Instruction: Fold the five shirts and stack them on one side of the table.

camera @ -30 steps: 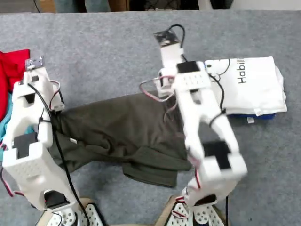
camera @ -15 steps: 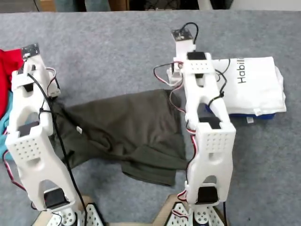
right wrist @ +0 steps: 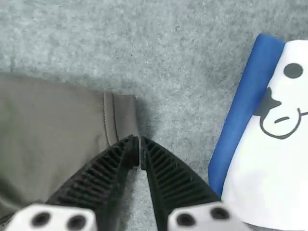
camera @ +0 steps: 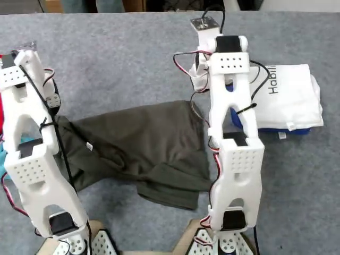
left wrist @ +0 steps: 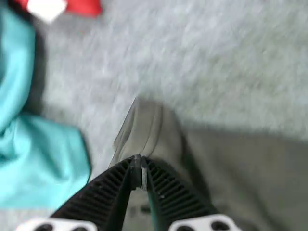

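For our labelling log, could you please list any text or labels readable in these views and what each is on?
White shirt: dark sideways lettering, cut short at the shirt's edge; no whole word readable.
Olive shirt: small white tag, too small to read.
Blue shirt: edge tag, too small to read.

Soft, even overhead light on the grey worktop (camera: 122, 58)

Light falls from above and spreads evenly, bright, with no hard glare. The arms throw only faint, soft-edged shadows close beside them. The white shirt (camera: 289, 98) at the right is the brightest patch, its folds nearly washed out. The olive shirt (camera: 143, 143) in the middle reads dark, with shade in its creases. A dim strip runs along the far edge. In the left wrist view a soft shadow borders the teal cloth (left wrist: 29, 159).
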